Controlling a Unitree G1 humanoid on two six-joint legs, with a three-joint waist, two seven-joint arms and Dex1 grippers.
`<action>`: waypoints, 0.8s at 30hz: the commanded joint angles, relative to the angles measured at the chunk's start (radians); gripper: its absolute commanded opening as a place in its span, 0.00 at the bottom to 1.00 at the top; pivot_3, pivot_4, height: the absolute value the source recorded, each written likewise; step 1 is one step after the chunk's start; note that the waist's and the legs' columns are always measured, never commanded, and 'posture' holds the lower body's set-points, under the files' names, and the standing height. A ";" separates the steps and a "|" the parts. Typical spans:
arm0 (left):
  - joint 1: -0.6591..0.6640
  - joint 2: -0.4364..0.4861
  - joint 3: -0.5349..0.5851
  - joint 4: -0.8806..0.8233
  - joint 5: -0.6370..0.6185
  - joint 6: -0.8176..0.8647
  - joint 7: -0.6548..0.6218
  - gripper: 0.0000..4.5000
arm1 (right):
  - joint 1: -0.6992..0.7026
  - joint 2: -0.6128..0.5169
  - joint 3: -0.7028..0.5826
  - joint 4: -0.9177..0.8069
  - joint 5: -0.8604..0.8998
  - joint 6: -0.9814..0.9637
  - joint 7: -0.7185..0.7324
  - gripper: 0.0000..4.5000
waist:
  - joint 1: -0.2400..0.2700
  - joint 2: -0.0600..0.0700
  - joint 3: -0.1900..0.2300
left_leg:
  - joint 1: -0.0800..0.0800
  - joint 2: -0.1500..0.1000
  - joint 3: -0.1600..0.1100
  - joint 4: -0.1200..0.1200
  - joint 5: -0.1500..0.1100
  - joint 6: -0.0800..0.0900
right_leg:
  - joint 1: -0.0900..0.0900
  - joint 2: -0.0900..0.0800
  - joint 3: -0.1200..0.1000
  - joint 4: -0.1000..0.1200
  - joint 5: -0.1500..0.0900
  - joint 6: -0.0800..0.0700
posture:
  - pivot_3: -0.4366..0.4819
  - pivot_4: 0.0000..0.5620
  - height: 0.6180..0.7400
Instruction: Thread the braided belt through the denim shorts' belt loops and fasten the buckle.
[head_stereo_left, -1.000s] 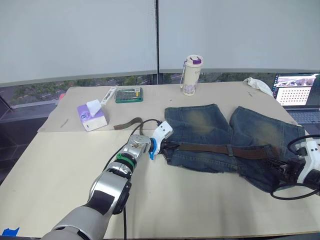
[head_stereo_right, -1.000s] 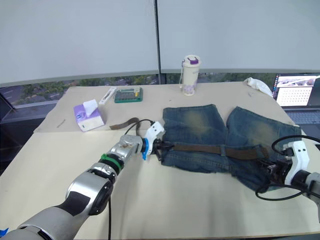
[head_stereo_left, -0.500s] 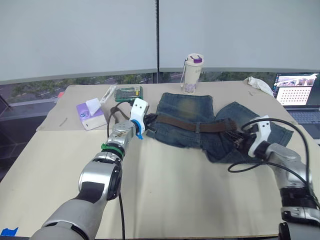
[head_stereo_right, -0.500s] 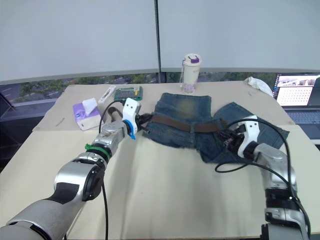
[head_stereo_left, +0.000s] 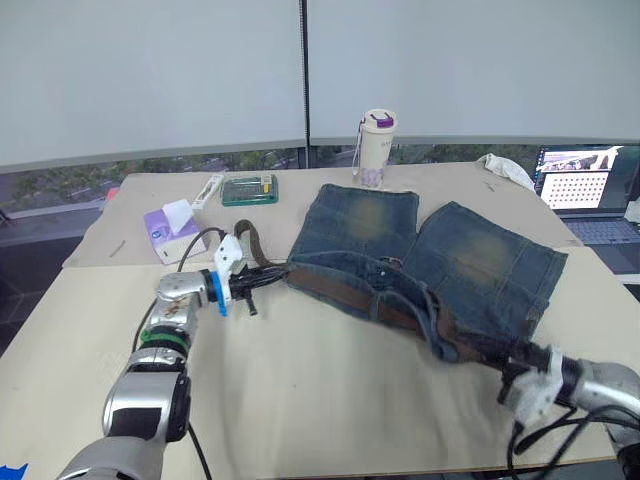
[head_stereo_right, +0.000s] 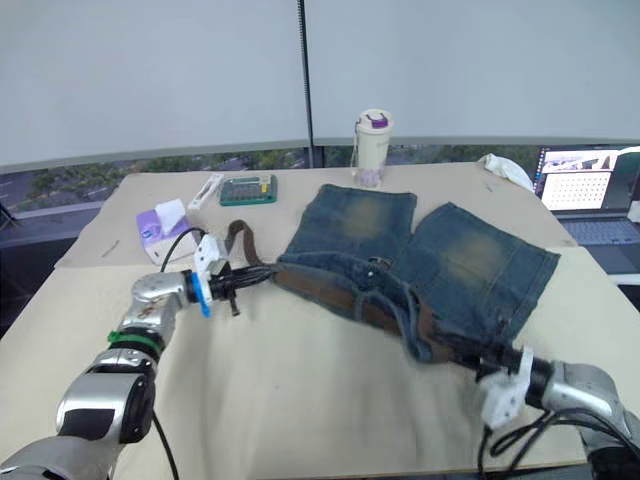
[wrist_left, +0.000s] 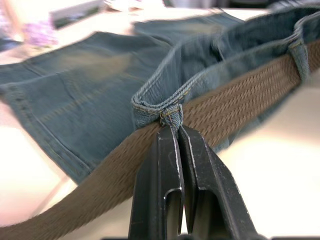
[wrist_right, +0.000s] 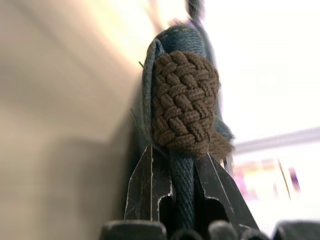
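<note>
Denim shorts (head_stereo_left: 440, 260) lie mid-worktop (head_stereo_left: 330, 400), legs pointing away toward the far edge, waistband nearest the robot. Braided belt (head_stereo_left: 350, 293) runs along the waistband through belt loops (wrist_left: 172, 114); its free end (head_stereo_left: 247, 240) trails off to the left. Left hand (head_stereo_left: 262, 283) at the waistband's left corner, right hand (head_stereo_left: 497, 353) at its right end. Behind the shorts stands a bottle (head_stereo_left: 375, 148); far left a tissue pack (head_stereo_left: 172, 228) and a green case of tool bits; laptop (head_stereo_left: 583, 190) far right.
</note>
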 joint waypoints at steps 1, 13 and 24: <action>0.048 0.052 -0.025 -0.043 -0.004 0.001 -0.094 0.21 | 0.039 -0.046 -0.051 -0.012 -0.141 -0.125 -0.084 0.00 | 0.001 0.000 0.000 | 0.000 0.000 0.000 0.000 0.000 0.000 | 0.000 0.000 0.000 0.000 0.000 0.000 | 0.48 0.27 1.00; 0.083 0.188 -0.135 -0.072 -0.030 0.103 -0.266 1.00 | 0.409 -0.470 0.412 -0.225 0.769 0.593 0.258 0.96 | 0.004 -0.001 0.001 | 0.000 0.002 -0.003 0.000 -0.003 0.005 | 0.011 0.000 -0.001 -0.013 -0.001 -0.003 | 0.48 0.27 1.00; 0.049 0.166 -0.174 -0.489 -0.261 0.436 -0.240 1.00 | 0.569 -0.490 0.013 -0.850 1.380 1.526 0.206 0.98 | 0.019 0.000 0.002 | -0.002 0.005 -0.009 0.006 -0.010 0.012 | 0.014 -0.002 -0.002 -0.013 -0.003 -0.002 | 0.48 0.27 1.00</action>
